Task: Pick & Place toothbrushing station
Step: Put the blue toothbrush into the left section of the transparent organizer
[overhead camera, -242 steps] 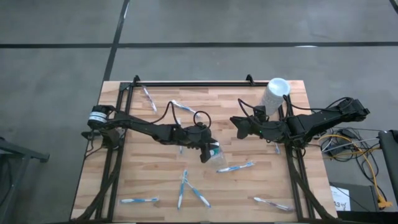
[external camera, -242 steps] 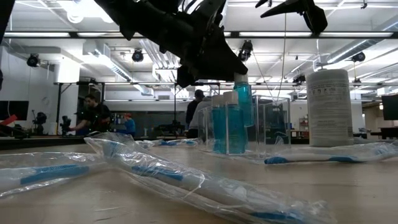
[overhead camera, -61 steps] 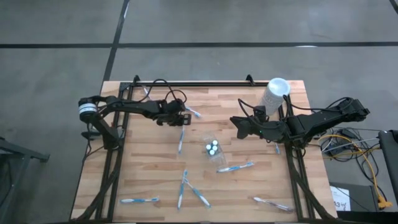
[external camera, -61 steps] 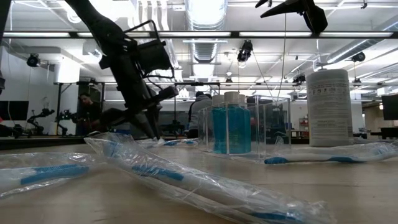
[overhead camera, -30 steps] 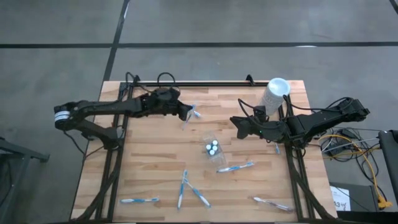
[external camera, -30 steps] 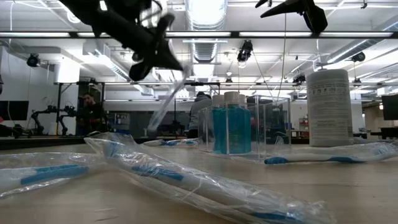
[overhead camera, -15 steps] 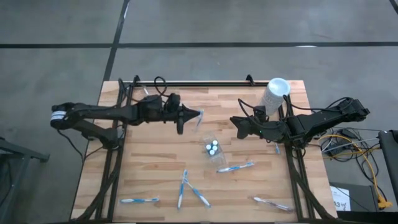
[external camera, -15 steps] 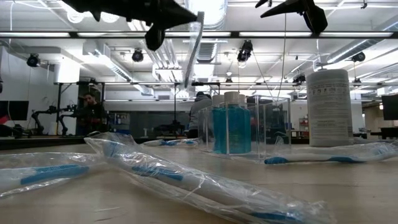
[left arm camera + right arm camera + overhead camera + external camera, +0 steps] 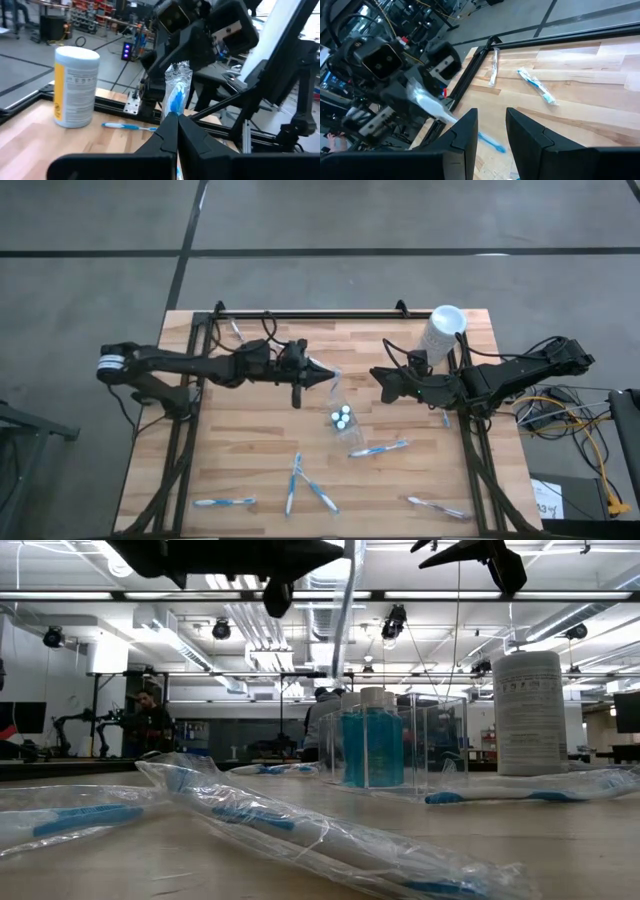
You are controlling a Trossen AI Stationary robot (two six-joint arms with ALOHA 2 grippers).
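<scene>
1. Since half a second ago, the left pincer (image 9: 322, 376) has travelled further toward the middle of the worktop (image 9: 250, 460), carrying a wrapped toothbrush (image 9: 333, 385) with it. The right arm has not shifted.

2. The left pincer is clamped shut on one end of the wrapped toothbrush, which hangs from its tip in the air, sloping down toward the clear pouch (image 9: 342, 416).

3. The clear pouch stands on the worktop just ahead of and below the left pincer, with four white-capped blue tubes (image 9: 342, 418) upright inside it.

4. The right pincer (image 9: 378, 376) hovers just beyond the pouch, facing the left one, its jaws partly apart and holding nothing.

5. The step in hand looks like carrying this toothbrush to the pouch. The next move likely calls for lining its hanging end over the pouch's open top, lowering it in, then letting go.

6. Several more wrapped toothbrushes (image 9: 378, 448) lie scattered on the worktop, on the pouch's far side from the left pincer.
</scene>
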